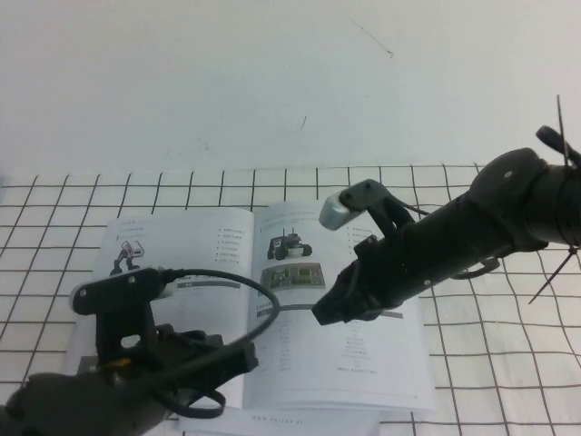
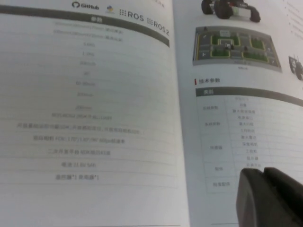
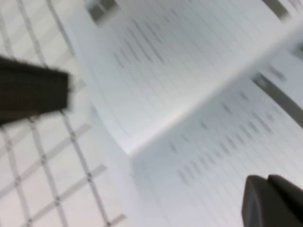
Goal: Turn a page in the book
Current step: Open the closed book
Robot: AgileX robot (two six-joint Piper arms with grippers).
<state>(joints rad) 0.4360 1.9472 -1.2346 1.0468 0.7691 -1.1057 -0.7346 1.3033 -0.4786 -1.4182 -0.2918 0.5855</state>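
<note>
The book (image 1: 272,300) lies open and flat on the gridded desk (image 1: 490,363), the page (image 1: 340,309) with the black rover forming its right side. The right gripper (image 1: 340,304) hovers low over that page near the spine, fingers nearly shut. The left gripper (image 1: 195,350) sits over the book's left page; it is closed.
</note>
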